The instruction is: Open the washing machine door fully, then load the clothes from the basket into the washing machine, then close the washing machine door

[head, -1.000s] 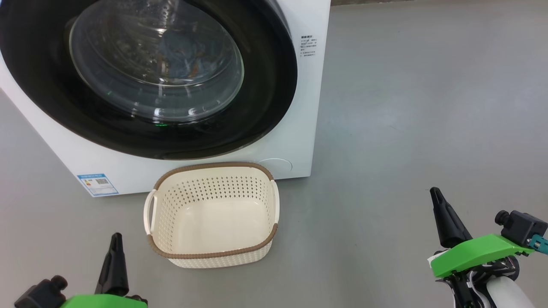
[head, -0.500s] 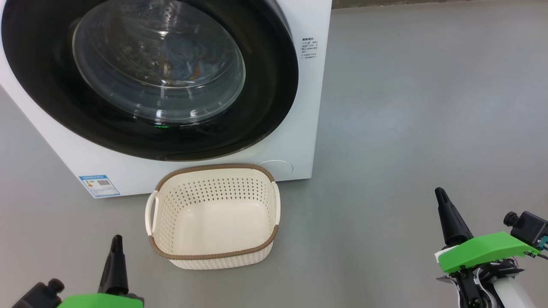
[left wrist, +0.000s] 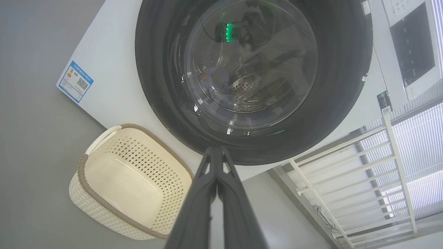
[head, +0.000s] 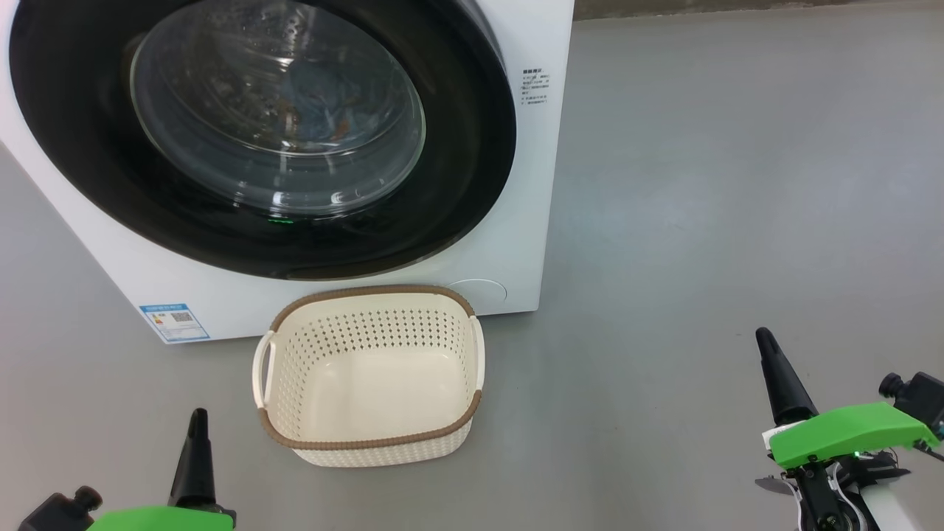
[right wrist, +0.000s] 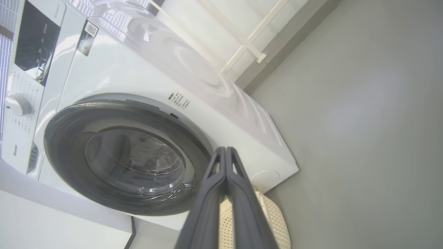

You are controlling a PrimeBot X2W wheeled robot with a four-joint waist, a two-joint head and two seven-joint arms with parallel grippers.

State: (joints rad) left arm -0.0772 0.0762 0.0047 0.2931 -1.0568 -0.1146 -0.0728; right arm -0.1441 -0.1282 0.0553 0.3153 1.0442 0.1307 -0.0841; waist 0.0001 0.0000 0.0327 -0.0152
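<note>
ok so left gripper sits lower left, right gripper lower right, both pointing up, fingers pressed together. Black washing machine door shut, upper left (blue clothes behind the glass), basket just below.

Head downward; wrists face washing machine

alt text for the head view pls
A white washing machine with its round black door shut, blue clothes dimly visible through it. An empty cream basket stands on the grey floor in front of it. The left gripper and right gripper, both shut, point up from the lower corners.
</note>
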